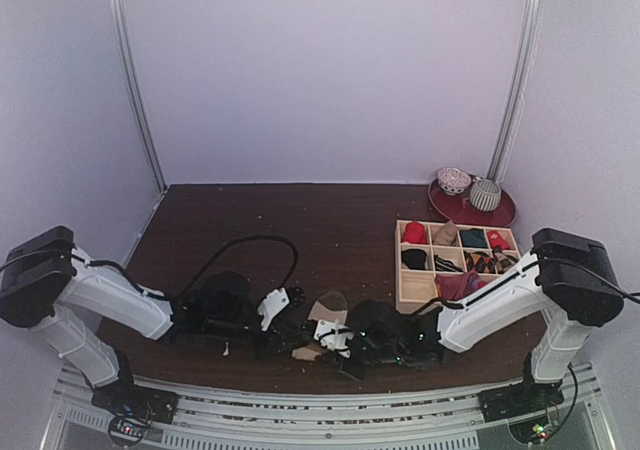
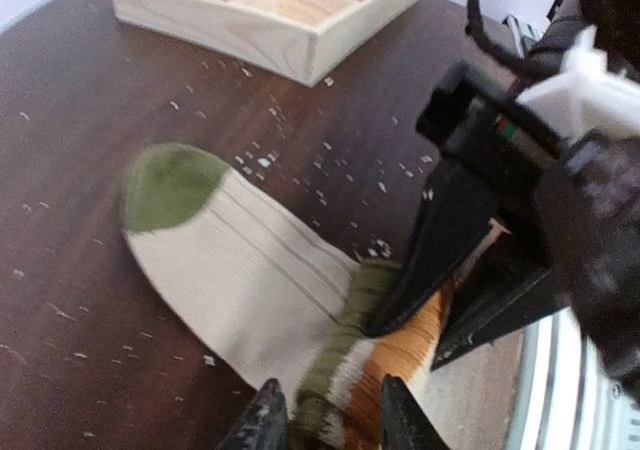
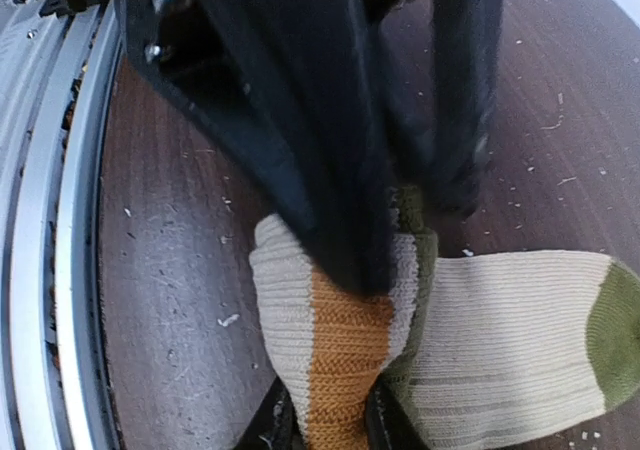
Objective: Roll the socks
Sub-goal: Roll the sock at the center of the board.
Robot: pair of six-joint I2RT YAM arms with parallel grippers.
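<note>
Since each wrist view cuts its own fingertips off at the bottom edge, little of either grip shows. The right gripper [image 3: 330, 425] has its jaws narrow, pressed on both sides of the orange band of the sock [image 3: 500, 340], holding it. The left gripper [image 2: 330, 425] has narrow jaws about the bunched cuff end of the same sock; whether they pinch or merely flank it, I cannot tell. Each gripper's black fingers block much of the other's view, and from overhead the arms hide most of the sock. It lies on the table [image 1: 250, 220] near the front rail [image 3: 50, 220], its green toe on the side toward the wooden tray [image 2: 250, 35], well apart from it. The dark, white-flecked tabletop runs back to pale lilac walls [image 1: 330, 70].
</note>
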